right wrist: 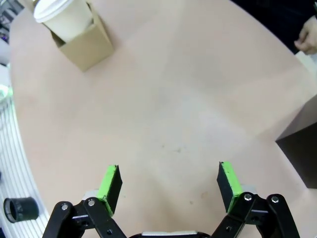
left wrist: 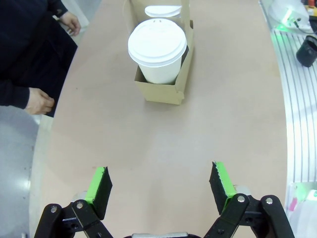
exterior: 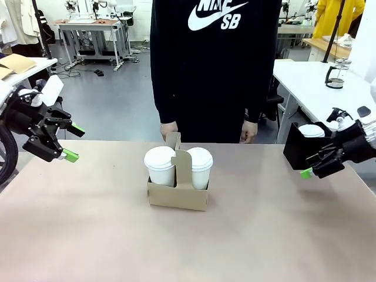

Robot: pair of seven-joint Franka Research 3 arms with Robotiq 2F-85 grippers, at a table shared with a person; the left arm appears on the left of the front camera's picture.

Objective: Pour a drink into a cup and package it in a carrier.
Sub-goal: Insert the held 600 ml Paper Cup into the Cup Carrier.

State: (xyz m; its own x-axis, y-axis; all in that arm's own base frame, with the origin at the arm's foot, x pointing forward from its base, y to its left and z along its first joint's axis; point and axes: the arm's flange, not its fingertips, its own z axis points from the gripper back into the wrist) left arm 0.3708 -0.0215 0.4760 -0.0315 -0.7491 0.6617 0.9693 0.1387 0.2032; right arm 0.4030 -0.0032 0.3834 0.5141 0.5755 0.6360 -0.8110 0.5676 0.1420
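Seemingly the work is close to finished: the carrier [exterior: 178, 187] stands mid-table [exterior: 188, 247] with two lidded white cups [exterior: 160, 165] seated in its slots, one either side of the upright handle panel. Whether the drink is inside cannot be told, since lids cover both. Both hands hang clear and grasp nothing: the left hand [exterior: 73, 141] spread wide near the table's left edge, the right hand [right wrist: 168, 183] also parted, beside a black box [exterior: 302, 147]

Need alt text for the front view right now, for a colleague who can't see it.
A brown cardboard carrier holding two lidded white cups sits mid-table before a standing person. The open left gripper and right gripper hover empty at either side.
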